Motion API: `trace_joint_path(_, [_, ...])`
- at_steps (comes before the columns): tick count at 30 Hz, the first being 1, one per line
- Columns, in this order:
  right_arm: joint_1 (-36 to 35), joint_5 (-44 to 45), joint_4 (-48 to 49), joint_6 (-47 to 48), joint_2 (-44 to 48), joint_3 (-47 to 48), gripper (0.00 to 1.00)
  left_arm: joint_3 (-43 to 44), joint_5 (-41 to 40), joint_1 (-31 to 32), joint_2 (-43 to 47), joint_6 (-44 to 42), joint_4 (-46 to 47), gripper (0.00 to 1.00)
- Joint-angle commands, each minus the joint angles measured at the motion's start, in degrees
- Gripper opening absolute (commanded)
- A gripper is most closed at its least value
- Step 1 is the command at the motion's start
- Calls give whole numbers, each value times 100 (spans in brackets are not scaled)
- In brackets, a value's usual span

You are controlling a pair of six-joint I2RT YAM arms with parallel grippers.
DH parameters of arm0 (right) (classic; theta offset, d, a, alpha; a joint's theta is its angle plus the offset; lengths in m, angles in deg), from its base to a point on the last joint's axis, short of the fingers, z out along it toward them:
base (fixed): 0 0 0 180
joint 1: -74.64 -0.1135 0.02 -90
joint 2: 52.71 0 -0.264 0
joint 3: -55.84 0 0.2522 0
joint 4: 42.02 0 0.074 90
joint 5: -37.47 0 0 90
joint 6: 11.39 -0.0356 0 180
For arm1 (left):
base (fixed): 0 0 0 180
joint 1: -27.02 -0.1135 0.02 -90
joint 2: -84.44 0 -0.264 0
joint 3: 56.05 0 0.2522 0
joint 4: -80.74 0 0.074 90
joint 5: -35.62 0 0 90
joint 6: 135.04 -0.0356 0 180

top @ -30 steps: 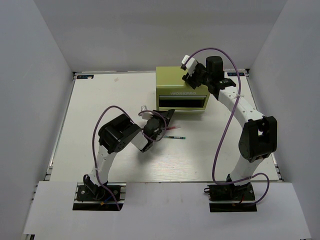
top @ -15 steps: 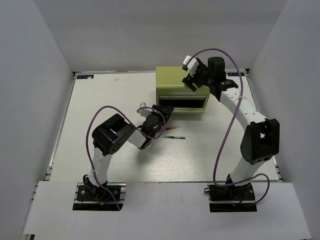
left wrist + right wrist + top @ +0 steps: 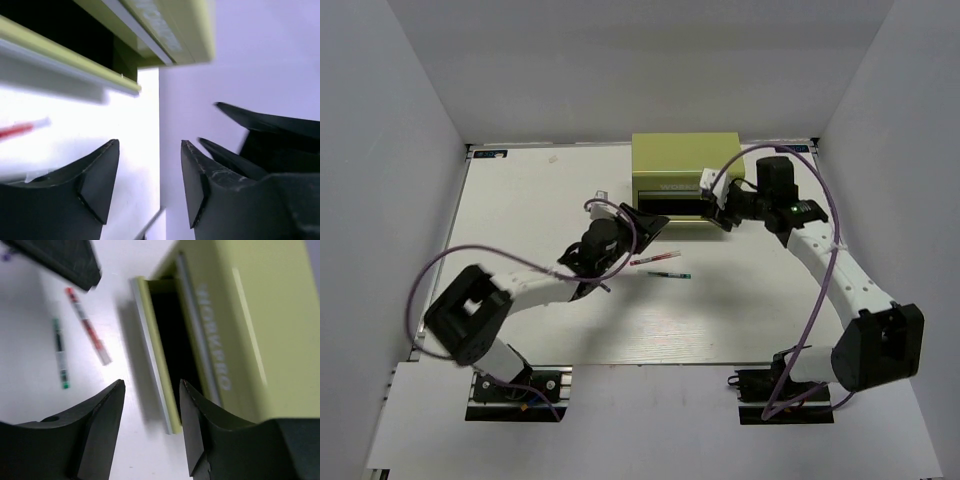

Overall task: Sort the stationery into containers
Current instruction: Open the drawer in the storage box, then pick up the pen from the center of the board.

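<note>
With the drawer (image 3: 157,360) of the olive-green tool chest (image 3: 685,160) standing open and the red pen (image 3: 87,330) and green pen (image 3: 60,352) lying on the table (image 3: 520,200) just in front of it, the left gripper (image 3: 150,145) and right gripper (image 3: 151,384) are both hovering spread and empty, so picking up is likely the step in hand, calling for one to descend on a pen.

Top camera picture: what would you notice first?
Probably the olive-green tool chest at the far middle of the table, with one front drawer pulled open. The left gripper and the right gripper sit open and empty at its front. A red pen and a green pen lie just before the drawer.
</note>
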Motion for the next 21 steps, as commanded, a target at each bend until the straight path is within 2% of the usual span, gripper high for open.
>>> trace_joint_path(1, [-43,-1210,-745,652,259,-221,53,-419,138,-19,1299,-256,-1837,62])
trace_joint_path(4, [-139,-1517,-1272,801,57,-177,49,-693,-62,-90,1968,-256,-2594,49])
trace_joint_path(5, [-192,-1554,-1569,1063,-108,-186,49,-745,-195,-90,2344,-256,-3310,43])
trace_joint_path(6, [-236,-1589,-1755,1126,-153,-325,49,-745,-327,-90,2487,-256,-3778,32])
trace_joint_path(8, [-517,-1493,-1696,1171,-233,-607,51,-579,-714,-143,2690,-256,-5041,23])
trace_joint_path(9, [-683,-1336,-1477,1110,-250,-712,54,-578,-819,-143,2821,-256,-5397,22])
trace_joint_path(10, [-859,-1247,-1214,1074,-277,-1053,56,-517,-890,-143,2822,-256,-5687,23])
trace_joint_path(11, [-930,-1055,-1081,891,-303,-1126,57,-517,-891,-195,2892,-256,-6108,28])
trace_joint_path(12, [-1070,-853,-958,811,-390,-1187,57,-517,-891,-196,2893,-256,-6295,49])
trace_joint_path(14, [-1246,-528,-623,583,-671,-1267,57,-517,-891,-248,2893,-256,-6620,66])
trace_joint_path(15, [-1317,-456,-605,530,-820,-1267,57,-517,-838,-248,2893,-256,-6700,66])
trace_joint_path(16, [-1422,-186,-414,364,-874,-1267,57,-517,-838,-248,2893,-256,-6753,72])
trace_joint_path(21, [-1625,458,335,-252,-1261,-1224,57,-464,-1022,-248,2954,-256,-7000,76])
